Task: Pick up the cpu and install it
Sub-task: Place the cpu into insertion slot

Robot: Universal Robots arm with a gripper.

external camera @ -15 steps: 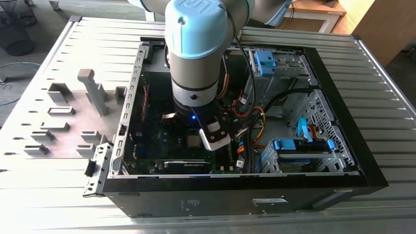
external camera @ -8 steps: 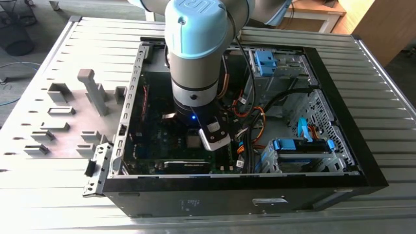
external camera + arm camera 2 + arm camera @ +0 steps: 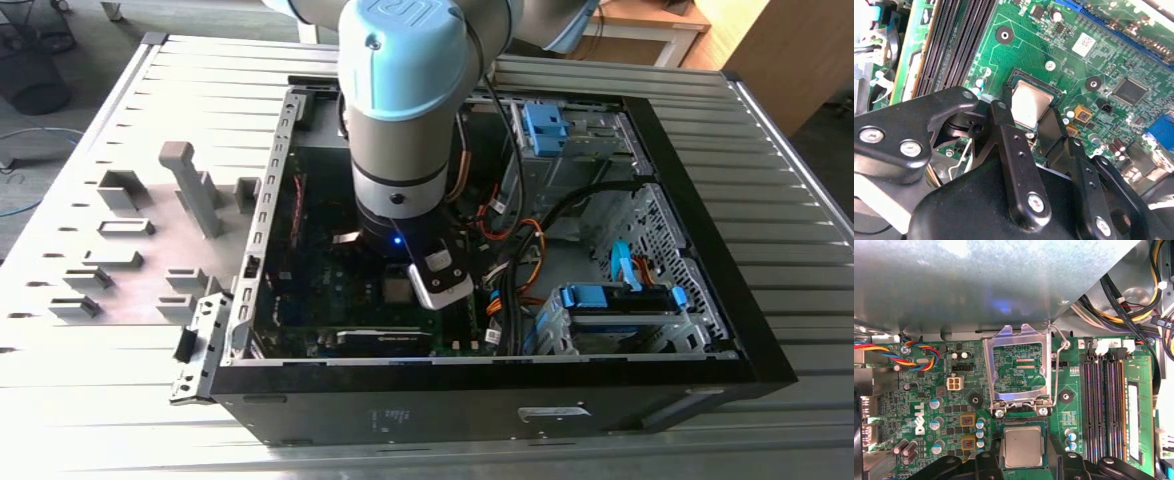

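The arm [image 3: 407, 120] reaches down into the open computer case [image 3: 400, 415]. In the exterior view, the grey holder blocks [image 3: 114, 190] lie at 9 o'clock from the case. A blue drive box [image 3: 607, 298] sits at 3 o'clock from the arm's tip.

The claw [image 3: 1028, 114] hangs right over the socket [image 3: 1023, 425] on the green board [image 3: 919, 390]. The cpu [image 3: 1024, 446] lies in the socket and looks flat. I cannot tell if the claw is squeezing the chip or is loose around it. The metal cover plate [image 3: 989, 370] stands open beside the socket.

I think this is the putting-in step, and it is nearly done. The next move needs care. The chip must sit square in the socket and must not get dragged back up.
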